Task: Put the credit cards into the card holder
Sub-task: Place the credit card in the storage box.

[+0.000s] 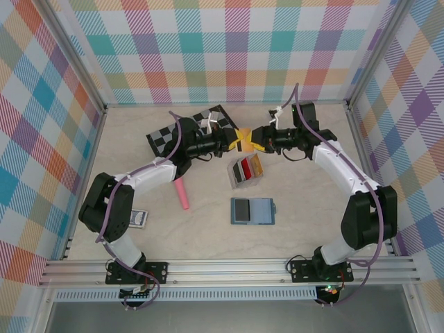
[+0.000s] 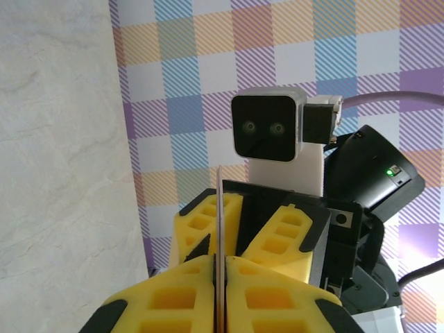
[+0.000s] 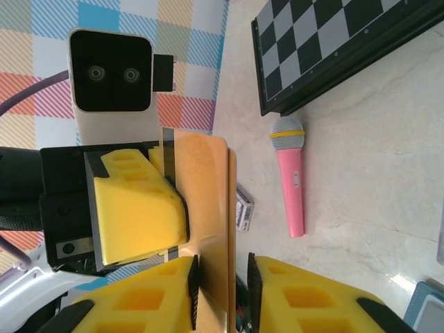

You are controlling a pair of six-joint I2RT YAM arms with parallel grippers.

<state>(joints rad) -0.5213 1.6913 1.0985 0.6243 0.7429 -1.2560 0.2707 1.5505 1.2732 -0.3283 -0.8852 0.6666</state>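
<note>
The tan card (image 3: 205,187) stands on edge in mid-air, pinched tight by the left hand (image 2: 220,277), with the right hand (image 3: 222,281) slightly parted and loose around it; the open wallet (image 1: 253,210) lies on the bench (image 1: 312,229) below, nearer the arm bases.

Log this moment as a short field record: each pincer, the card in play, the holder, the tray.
left pincer: shut on the tan-yellow card, gripping it edge-on in the air
right pincer: open, fingers slack on either side of that card
card holder: lying open on the table, nearer the arm bases than the tray
grey tray: holds a black card and a red card side by side
</note>
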